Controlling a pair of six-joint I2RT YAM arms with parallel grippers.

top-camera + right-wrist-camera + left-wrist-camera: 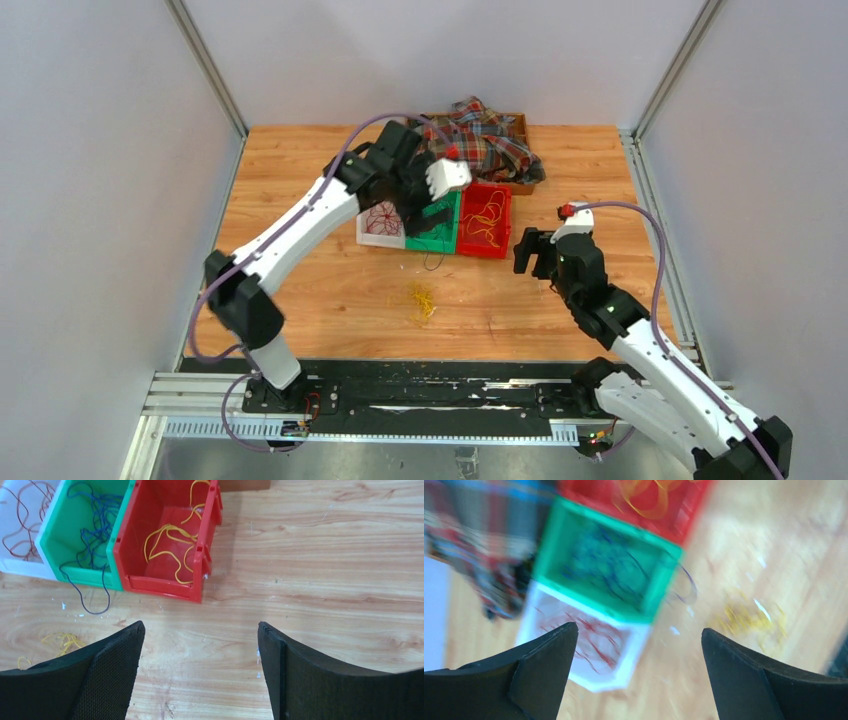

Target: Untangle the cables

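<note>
cables blurred in left wrist view, white bin cut by left edge of right wrist view

The right gripper is seen with its jaws held wide apart and nothing between them, above a wooden table. Three bins are set touching in a row: a red bin with yellow cables, a green bin with dark cables, one strand draped over its front wall onto the table, and a white bin with dark red cables. A loose yellow cable is seen on the table near the left finger.
</note>
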